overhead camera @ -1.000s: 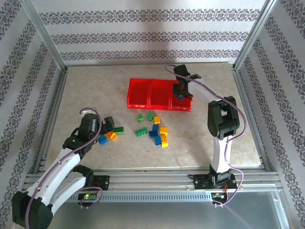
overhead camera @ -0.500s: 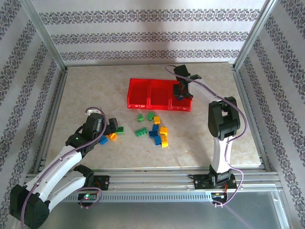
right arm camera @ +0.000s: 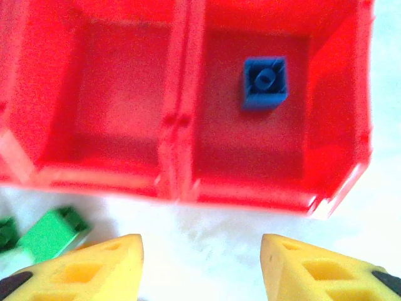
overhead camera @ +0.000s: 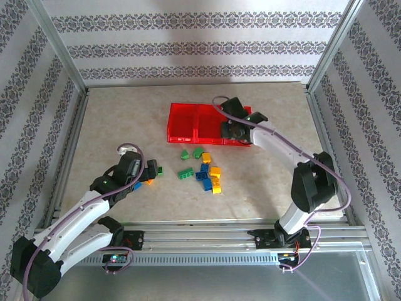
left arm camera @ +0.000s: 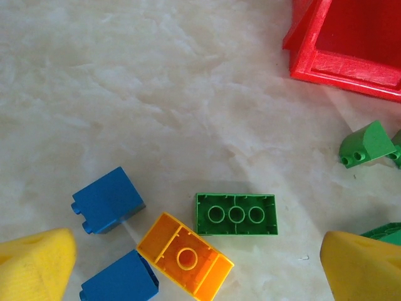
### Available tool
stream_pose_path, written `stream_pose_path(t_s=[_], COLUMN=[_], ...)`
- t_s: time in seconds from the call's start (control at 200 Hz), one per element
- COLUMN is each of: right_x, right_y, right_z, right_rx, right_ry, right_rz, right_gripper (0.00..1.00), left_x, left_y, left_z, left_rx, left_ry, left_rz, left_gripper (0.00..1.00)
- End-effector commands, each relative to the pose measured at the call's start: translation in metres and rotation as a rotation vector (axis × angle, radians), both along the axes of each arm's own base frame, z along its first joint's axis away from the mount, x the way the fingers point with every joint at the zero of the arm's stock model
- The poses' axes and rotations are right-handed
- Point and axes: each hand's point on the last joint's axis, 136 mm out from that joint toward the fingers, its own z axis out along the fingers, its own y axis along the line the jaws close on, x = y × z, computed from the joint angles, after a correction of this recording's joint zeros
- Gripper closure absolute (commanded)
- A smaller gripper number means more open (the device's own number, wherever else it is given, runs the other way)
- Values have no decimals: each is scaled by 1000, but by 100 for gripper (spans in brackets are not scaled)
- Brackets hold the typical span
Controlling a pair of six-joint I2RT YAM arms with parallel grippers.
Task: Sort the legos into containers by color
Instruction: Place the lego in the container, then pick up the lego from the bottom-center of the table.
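Left wrist view: a green brick [left arm camera: 235, 214] is seen lying flat on the table [left arm camera: 125, 94], hollow side up. An orange brick [left arm camera: 185, 262] is lying just beside its near corner. Two blue bricks [left arm camera: 108, 199] are found a little further off on the same side. The left gripper [overhead camera: 148, 169] is held above this little group, with its claw wide apart and nothing in it.

The green brick is judged to be light, hard and smooth, so it could slip if it is pinched at a corner. It is best taken across its two long flat sides, with the fingers placed clear of the orange brick.

In the top view, more loose legos [overhead camera: 205, 172] are seen in a heap near the middle of the table, between the near edge and the red tray [overhead camera: 182, 125]. The tray is set toward the far edge.

In the right wrist view, one sorted blue brick [right arm camera: 265, 83] is seen resting in the tray's end compartment, the one toward the table's right edge. The right gripper [right arm camera: 202, 266] is held over the tray's near wall, claw apart, with nothing between the fingers. Most of the sorting is judged not yet done.
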Motion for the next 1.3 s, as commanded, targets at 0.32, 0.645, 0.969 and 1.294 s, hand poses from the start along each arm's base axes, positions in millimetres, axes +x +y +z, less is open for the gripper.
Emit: stream_pose_path(t_s=[0.32, 0.645, 0.969, 1.294], right_x=[-122, -159, -165, -172], right_y=[72, 97, 97, 105], right_z=[-40, -84, -107, -116], right_rx=[33, -11, -52, -69], right_ry=[208, 363, 421, 442], right_rz=[73, 116, 121, 146], right_gripper=[46, 47, 45, 50], left_x=[-10, -12, -14, -14], left_y=[18, 22, 21, 22], left_z=[-4, -7, -9, -8], left_rx=[1, -15, -35, -37], left_ry=[-14, -22, -22, -28], left_rz=[128, 161, 169, 170], left_gripper=[0, 0, 0, 0])
